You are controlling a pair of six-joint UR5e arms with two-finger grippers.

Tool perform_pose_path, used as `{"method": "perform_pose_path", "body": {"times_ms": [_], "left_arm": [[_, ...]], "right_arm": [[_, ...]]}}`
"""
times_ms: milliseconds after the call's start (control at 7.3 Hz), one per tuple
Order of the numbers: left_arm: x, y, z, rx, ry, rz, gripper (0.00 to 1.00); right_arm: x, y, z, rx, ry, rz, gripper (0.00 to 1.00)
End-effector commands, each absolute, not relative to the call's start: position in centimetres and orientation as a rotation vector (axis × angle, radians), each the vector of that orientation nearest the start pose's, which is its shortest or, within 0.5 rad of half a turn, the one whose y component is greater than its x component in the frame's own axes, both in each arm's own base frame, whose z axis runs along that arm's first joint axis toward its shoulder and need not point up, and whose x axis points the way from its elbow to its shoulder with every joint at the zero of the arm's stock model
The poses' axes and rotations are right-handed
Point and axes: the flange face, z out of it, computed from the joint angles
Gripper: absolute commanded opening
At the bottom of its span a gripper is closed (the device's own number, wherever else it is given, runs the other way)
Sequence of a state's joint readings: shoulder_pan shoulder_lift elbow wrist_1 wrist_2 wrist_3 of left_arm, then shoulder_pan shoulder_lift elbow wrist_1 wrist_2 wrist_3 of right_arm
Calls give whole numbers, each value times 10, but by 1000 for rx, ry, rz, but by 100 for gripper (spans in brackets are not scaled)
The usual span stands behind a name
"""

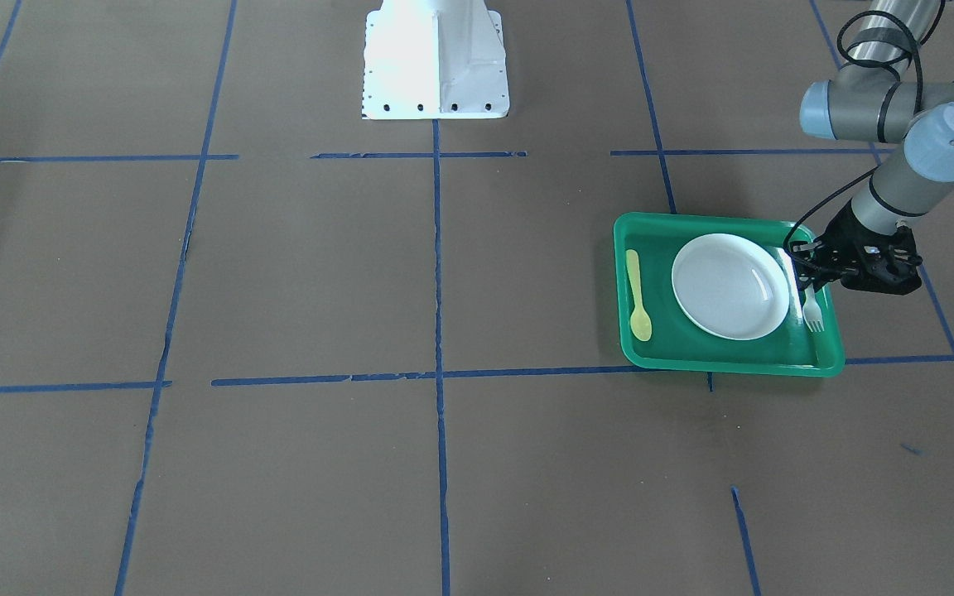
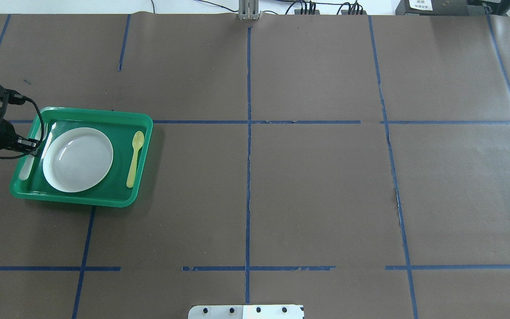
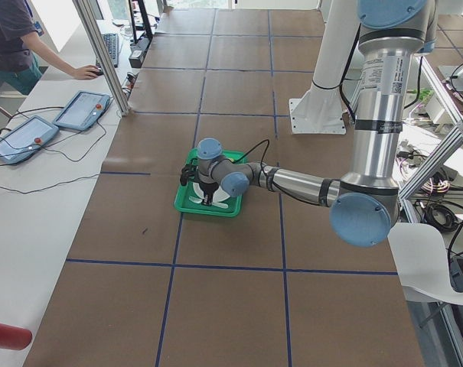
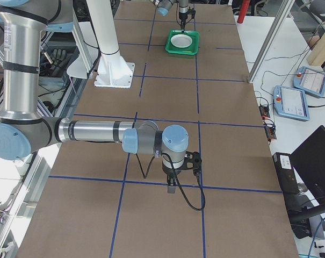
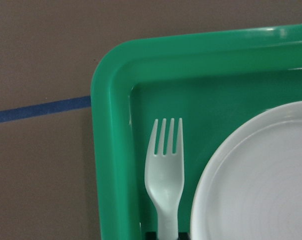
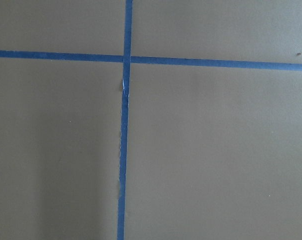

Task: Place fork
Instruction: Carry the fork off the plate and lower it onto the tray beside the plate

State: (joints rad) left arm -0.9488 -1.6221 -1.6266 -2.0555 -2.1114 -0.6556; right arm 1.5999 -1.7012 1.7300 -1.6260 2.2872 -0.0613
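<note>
Fork [image 5: 164, 170] handle cropped at left tool [image 1: 806, 277], grip indiscernible; right tool [image 4: 172, 188] open, empty.

A green tray [image 1: 734, 364] is lying on the brown-papered table [image 1: 303, 273], which blue tape lines [image 1: 437, 248] are dividing into squares. A white plate [image 1: 729, 285] is sitting in the tray's middle. A yellow spoon [image 1: 637, 298] is lying beside the plate without touching it, along one tray wall.
</note>
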Motion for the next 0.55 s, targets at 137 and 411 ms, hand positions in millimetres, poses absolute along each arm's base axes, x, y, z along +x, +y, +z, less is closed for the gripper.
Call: {"method": "perform_pose_path", "body": {"times_ms": [137, 411], "left_arm": [[242, -495, 553, 162, 774, 114, 100], [190, -514, 539, 198, 828, 140, 100]], "right_arm": [[81, -432, 650, 7, -717, -21, 100], [81, -432, 650, 7, -717, -21, 100]]}}
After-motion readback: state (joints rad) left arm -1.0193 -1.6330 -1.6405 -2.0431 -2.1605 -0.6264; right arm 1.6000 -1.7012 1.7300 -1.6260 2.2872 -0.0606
